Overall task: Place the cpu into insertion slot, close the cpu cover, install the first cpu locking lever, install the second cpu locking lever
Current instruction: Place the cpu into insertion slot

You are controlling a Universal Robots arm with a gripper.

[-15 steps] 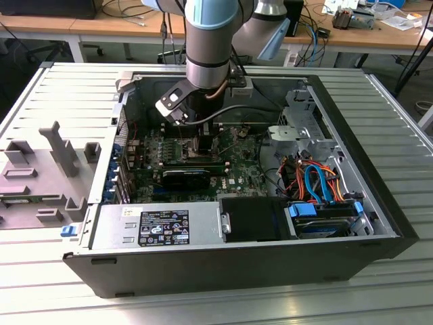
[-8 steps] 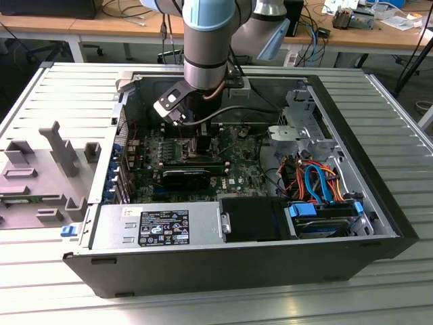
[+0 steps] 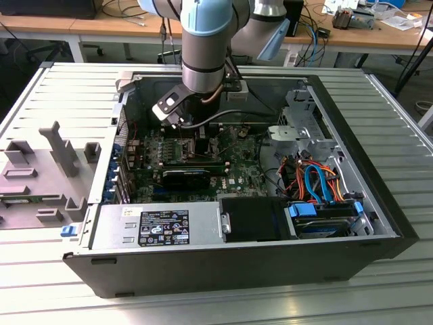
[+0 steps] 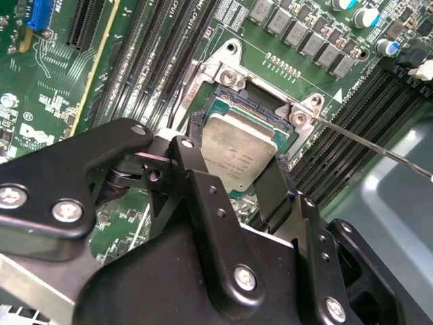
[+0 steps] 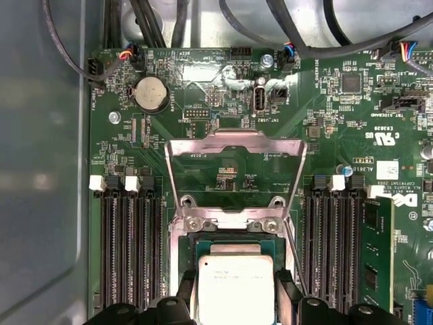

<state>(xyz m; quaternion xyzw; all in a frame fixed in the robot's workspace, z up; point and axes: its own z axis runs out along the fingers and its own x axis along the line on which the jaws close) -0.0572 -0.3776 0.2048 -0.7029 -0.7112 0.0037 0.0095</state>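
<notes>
"Second wrist view: gripper status?"
"Its fingers are narrowed to chip width and clamp the cpu by two opposite edges, over the insertion slot."
"First wrist view: cpu cover?"
"Swung up on its hinge, beyond the slot."

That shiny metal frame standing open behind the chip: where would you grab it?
Probably grip the cpu cover by its free bar, the edge farthest from its hinge at the insertion slot, coming from above. It stands open and is a thin frame round a window, so that bar offers the most leverage.
</notes>
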